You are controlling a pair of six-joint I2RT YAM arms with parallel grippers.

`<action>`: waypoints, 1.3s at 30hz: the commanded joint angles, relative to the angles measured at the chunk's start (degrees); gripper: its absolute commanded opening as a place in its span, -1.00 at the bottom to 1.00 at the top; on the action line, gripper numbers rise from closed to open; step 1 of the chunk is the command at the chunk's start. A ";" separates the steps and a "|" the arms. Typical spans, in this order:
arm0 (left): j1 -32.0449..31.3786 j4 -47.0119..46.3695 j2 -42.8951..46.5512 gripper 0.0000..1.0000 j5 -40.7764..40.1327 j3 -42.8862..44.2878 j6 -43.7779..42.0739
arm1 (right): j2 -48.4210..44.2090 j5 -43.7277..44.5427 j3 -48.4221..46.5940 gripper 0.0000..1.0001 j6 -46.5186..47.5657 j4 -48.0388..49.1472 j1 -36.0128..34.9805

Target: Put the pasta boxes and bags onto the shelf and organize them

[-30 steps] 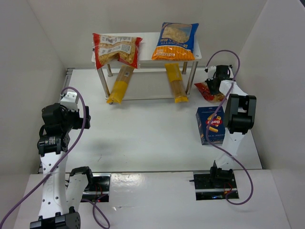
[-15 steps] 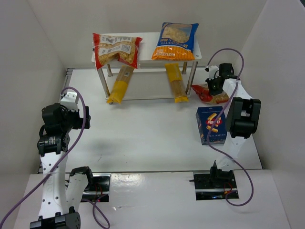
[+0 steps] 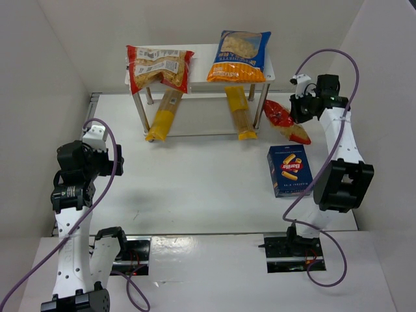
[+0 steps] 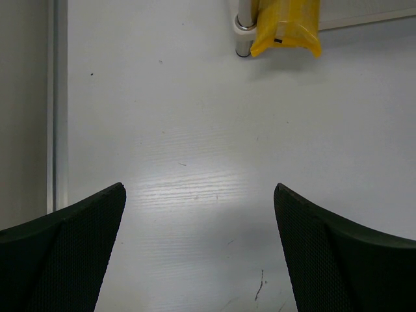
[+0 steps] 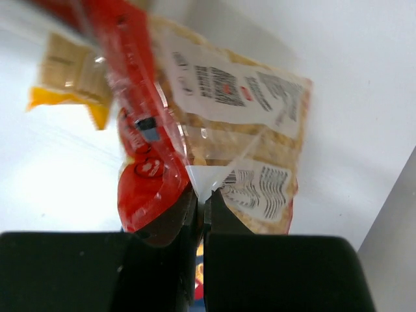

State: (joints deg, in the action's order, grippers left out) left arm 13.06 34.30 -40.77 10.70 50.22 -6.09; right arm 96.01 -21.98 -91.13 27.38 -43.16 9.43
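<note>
My right gripper (image 3: 303,109) is shut on the edge of a small red-edged clear pasta bag (image 3: 285,121), which hangs lifted off the table to the right of the shelf (image 3: 201,79). In the right wrist view the bag (image 5: 227,123) fills the frame above the closed gripper (image 5: 201,198). On the shelf's white top lie a larger red bag (image 3: 159,67) and a blue-and-orange bag (image 3: 240,55). Two long yellow bags (image 3: 164,116) (image 3: 240,114) lean out from the lower level. The dark-blue pasta box (image 3: 290,170) lies flat on the table. My left gripper (image 4: 198,214) is open over bare table.
White walls close in the table on the left, back and right. The left yellow bag's end (image 4: 286,27) and a shelf leg (image 4: 244,26) show at the top of the left wrist view. A metal strip (image 4: 57,104) runs along the table's left edge.
The right gripper closed on the small red-edged bag and raised it off the table, swinging up and to the right. The left arm has not moved.
</note>
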 commanded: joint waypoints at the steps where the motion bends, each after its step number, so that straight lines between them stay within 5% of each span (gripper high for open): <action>1: 0.39 -1.17 0.61 1.00 1.52 0.23 -1.38 | -7.40 -7.81 -6.07 -1.00 2.68 -5.15 0.32; 10: 0.39 -1.17 0.61 1.00 1.52 0.23 -1.38 | -17.60 -13.09 -3.27 -1.00 11.29 -19.67 -8.10; 21: 0.39 -1.17 1.66 1.00 2.05 0.23 -1.38 | -22.97 -9.76 5.35 -1.00 7.96 -17.77 -24.44; 25: 0.39 -1.17 2.19 1.00 2.05 0.23 -1.38 | -20.08 -7.11 8.68 -1.00 4.35 -12.40 -35.87; 33: 0.39 -1.17 2.19 1.00 2.05 0.23 -1.38 | -8.48 -4.75 4.04 -1.00 2.60 -11.95 -45.90; 39: 0.39 -1.17 2.19 1.00 2.05 0.23 -1.38 | -6.89 9.13 0.69 -1.00 0.84 -5.99 -53.98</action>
State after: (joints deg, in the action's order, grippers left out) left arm 13.06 34.30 -39.16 11.75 50.22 -6.28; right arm 91.50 -18.39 -84.53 29.89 -57.47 -41.63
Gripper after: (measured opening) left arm 1.000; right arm 0.050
